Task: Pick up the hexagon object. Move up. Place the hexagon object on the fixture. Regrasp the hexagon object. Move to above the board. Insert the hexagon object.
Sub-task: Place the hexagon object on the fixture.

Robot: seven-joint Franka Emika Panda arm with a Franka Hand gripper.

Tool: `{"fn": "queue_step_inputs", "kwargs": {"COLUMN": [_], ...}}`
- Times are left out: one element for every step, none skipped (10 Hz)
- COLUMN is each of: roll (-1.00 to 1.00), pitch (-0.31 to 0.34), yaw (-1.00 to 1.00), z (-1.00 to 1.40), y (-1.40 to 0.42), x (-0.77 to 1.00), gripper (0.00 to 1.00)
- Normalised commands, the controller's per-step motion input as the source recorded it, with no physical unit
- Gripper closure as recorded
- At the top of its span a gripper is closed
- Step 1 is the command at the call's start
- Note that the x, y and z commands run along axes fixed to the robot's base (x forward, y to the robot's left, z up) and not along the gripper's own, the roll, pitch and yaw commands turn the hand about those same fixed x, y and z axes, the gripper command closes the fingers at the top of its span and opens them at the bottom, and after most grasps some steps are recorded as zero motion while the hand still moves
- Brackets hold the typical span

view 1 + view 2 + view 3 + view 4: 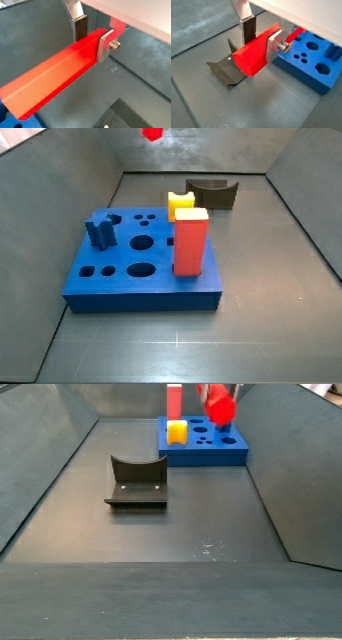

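Observation:
My gripper point(92, 40) is shut on the hexagon object point(60, 75), a long red faceted rod that sticks out sideways from between the silver fingers. Both wrist views show it point(254, 55). It hangs high above the floor, showing only as a red tip at the top of both side views point(151, 133) point(218, 404). The fixture point(228, 70), a dark block with a U-shaped notch, sits on the floor off to one side of the rod. The blue board point(314, 62) lies beside it point(134, 268) point(201, 439).
A tall red block point(191, 243) and a blue peg point(100, 231) stand in the board. A yellow notched block point(182, 201) sits at the board's edge nearest the fixture. Dark sloped walls point(307, 218) enclose the floor.

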Motion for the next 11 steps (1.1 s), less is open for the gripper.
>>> {"fn": "queue_step_inputs", "kwargs": {"roll": [-1.0,-1.0,-1.0,-1.0,-1.0,-1.0,-0.95,-0.81,-0.66,-0.51,-0.32], "pitch": [0.113,0.127,0.15,0.156,0.156,0.162,0.155,0.131,0.106,0.086,0.067], "yaw": [0.02,0.01,0.0,-0.01,-0.04,-0.06,-0.08,-0.09,-0.1,-0.1,-0.1], "z": [-0.18,-0.15,-0.12,-0.12,-0.1,-0.09,-0.07,-0.06,-0.05,-0.05,-0.04], "y": [0.09,0.08,0.08,0.08,0.07,0.07,0.07,0.07,0.07,0.06,0.06], "x": [1.0,1.0,1.0,1.0,1.0,1.0,1.0,1.0,1.0,1.0,1.0], "gripper": [1.0,1.0,1.0,1.0,1.0,1.0,1.0,1.0,1.0,1.0,1.0]}}
